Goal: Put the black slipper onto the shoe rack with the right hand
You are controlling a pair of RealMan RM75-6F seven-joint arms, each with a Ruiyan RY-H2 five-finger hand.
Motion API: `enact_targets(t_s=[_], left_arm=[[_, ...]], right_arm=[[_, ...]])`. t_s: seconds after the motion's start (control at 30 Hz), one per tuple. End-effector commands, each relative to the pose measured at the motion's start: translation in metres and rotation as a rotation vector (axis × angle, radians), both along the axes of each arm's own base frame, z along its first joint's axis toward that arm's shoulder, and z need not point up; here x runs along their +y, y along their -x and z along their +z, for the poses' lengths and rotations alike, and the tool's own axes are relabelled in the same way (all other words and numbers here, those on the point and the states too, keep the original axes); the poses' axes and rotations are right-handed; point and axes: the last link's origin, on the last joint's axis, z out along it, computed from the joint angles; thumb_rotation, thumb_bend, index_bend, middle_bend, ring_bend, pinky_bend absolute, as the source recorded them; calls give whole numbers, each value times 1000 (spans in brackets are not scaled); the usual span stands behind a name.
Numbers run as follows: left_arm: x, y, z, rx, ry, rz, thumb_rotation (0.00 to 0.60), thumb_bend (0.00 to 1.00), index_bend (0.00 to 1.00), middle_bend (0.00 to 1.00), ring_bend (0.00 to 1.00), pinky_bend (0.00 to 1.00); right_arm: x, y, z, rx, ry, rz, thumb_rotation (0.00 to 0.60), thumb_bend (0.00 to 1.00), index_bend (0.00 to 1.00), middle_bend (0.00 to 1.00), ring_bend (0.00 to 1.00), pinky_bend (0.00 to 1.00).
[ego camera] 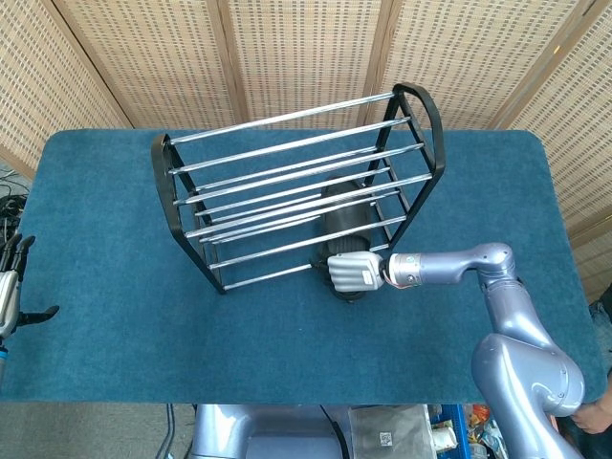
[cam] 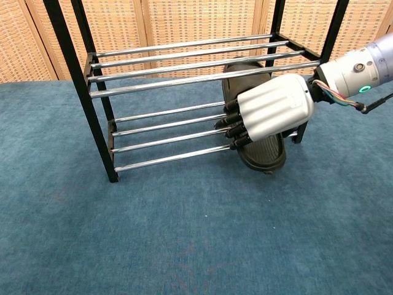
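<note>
One right hand (cam: 273, 109) grips our black slipper (cam: 261, 150), half-way onto the shoe rack (cam: 184, 80). Our left hand (ego camera: 10, 287) hangs open, fingers spread, beside the table (ego camera: 115, 363). We read no writing.

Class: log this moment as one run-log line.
right hand: grips black slipper | slipper: partly on lower rails of shoe rack | left hand: idle, table edge

Teal-blue carpet-like cloth (ego camera: 115, 287) covering table. On it, shoe rack (ego camera: 287, 191) showing black frame, shiny chrome bars. Black slipper (cam: 261, 150) lying inside rack. Right hand (cam: 270, 110) showing white back, black fingers (cam: 230, 126); arm (ego camera: 516, 325) gleaming silver-lilac. Behind rack, tan woven screen (ego camera: 306, 48) standing.
</note>
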Motion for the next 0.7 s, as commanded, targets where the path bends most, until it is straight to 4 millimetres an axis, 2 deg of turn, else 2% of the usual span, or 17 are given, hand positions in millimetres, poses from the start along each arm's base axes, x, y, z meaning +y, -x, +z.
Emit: enact_targets(t_s=[0.03, 0.07, 0.13, 0.17, 0.23, 0.3, 0.4, 0.7], left_arm=[[0, 0, 0, 1, 1, 1, 600, 125, 0, 0, 0, 0], [0, 0, 0, 1, 2, 1, 600, 125, 0, 0, 0, 0], [0, 0, 0, 1, 1, 1, 600, 125, 0, 0, 0, 0], [0, 0, 0, 1, 1, 2, 600, 125, 0, 0, 0, 0], [0, 0, 0, 0, 1, 2, 600, 125, 0, 0, 0, 0], [1, 0, 0, -1, 1, 2, 600, 125, 0, 0, 0, 0], [0, 0, 0, -2, 3, 1, 600, 125, 0, 0, 0, 0], [0, 0, 1, -6, 4, -3, 600, 125, 0, 0, 0, 0]], right_arm=[[-1, 0, 0, 1, 6, -3, 600, 755, 569, 295, 129, 325], [-2, 0, -1, 1, 10, -5, 600, 755, 554, 281, 117, 299], [-3, 0, -1, 1, 19, -8, 600, 694, 478, 225, 71, 213], [-4, 1, -1, 1, 25, -13, 600, 605, 400, 166, 35, 127], [-7, 2, -1, 12, 55, -3, 600, 430, 277, 63, 1, 21], [-9, 3, -1, 15, 84, 2, 600, 320, 178, 4, 0, 0], [-14, 4, -2, 12, 142, 14, 600, 275, 100, 0, 0, 0], [-12, 9, 0, 16, 175, 35, 600, 266, 87, 0, 0, 0]])
